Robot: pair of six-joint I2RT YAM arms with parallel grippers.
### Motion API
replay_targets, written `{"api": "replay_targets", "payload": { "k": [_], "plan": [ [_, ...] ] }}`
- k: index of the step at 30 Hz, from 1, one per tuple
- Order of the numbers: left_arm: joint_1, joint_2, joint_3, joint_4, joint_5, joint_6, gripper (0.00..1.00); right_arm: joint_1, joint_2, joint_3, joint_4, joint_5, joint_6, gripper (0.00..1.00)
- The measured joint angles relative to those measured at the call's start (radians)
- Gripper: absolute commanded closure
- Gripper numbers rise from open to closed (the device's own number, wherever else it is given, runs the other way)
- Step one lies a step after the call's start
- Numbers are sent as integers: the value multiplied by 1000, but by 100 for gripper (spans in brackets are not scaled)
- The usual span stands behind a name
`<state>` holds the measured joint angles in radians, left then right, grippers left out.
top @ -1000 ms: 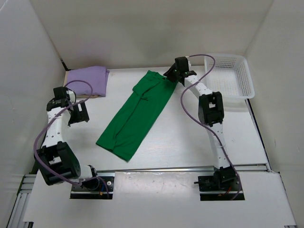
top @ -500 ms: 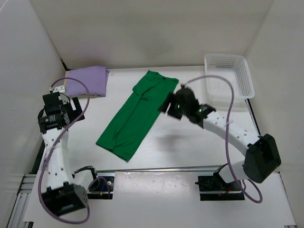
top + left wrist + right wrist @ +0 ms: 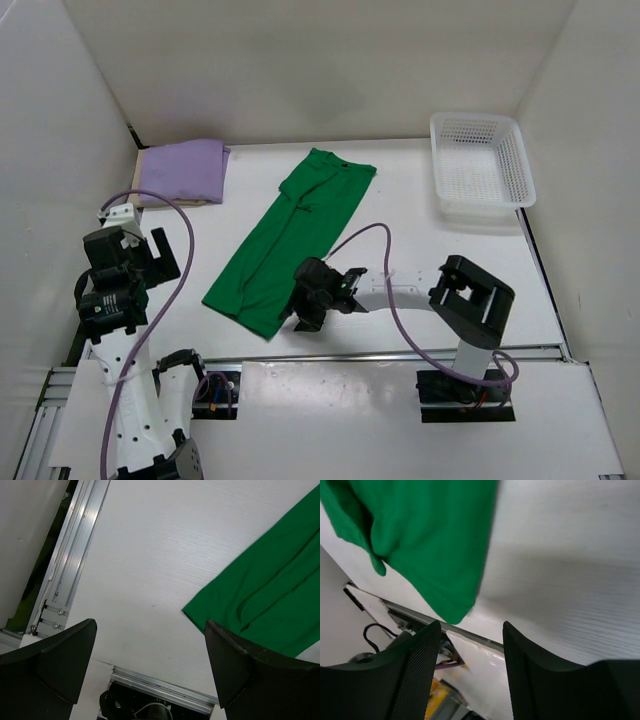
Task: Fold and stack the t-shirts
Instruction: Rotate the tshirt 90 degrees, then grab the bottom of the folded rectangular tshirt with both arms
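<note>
As it lies, green t-shirt (image 3: 295,240) slants, collar (image 3: 337,157) far-right.

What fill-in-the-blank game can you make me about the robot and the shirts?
The long t-shirt spread in the middle of the table is coloured ____.
The folded purple t-shirt lies at the table's back ____ corner.
The plastic basket at the back right is coloured ____.
The right gripper, beside the long shirt's near end, has its jaws ____.
Missing words: green, left, white, open.
</note>
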<state>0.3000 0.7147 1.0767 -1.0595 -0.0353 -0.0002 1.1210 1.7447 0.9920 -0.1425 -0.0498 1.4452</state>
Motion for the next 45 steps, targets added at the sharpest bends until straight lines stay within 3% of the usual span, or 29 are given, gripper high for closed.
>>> {"api": "replay_targets", "payload": {
  "k": [7, 9, 10, 12, 13, 14, 15, 20, 27, 31, 35, 36, 40, 45],
  "plan": [
    [0, -43, 0, -43, -14, 0, 0, 20, 132, 30, 105, -83, 204, 46],
    [0, -53, 0, -49, -16, 0, 0, 26, 168, 51, 144, -104, 244, 52],
    [0, -55, 0, -49, -19, 0, 0, 27, 181, 57, 162, -112, 255, 63],
    [0, -56, -2, -49, -21, 0, 0, 30, 203, 59, 184, -126, 277, 75],
    [0, -56, -5, -50, -21, 0, 0, 31, 209, 58, 194, -133, 283, 90],
    [0, -56, -7, -52, -21, 0, 0, 32, 210, 56, 201, -128, 284, 98],
    [0, -55, -8, -55, -21, 0, 0, 32, 207, 42, 218, -122, 282, 100],
    [0, -37, -8, -80, 42, 0, 0, 2, 108, -111, 276, -121, 255, 100],
    [-21, 122, 0, -150, 157, -1, 0, -97, -30, -201, 92, -171, 2, 100],
    [-160, 291, 71, -183, 144, -3, 0, -137, -149, -321, 55, -219, -183, 100],
    [-462, 432, 172, -186, 65, -5, 3, -187, -227, -397, 27, -276, -336, 100],
    [-544, 462, 187, -182, 60, -3, 3, -196, -241, -411, 26, -286, -365, 98],
    [-756, 521, 190, -162, 68, 0, 3, -240, -272, -437, -6, -349, -460, 65],
    [-917, 446, 15, -37, 117, 1, 1, -260, -339, -437, -71, -343, -561, 51]
  ]
}}
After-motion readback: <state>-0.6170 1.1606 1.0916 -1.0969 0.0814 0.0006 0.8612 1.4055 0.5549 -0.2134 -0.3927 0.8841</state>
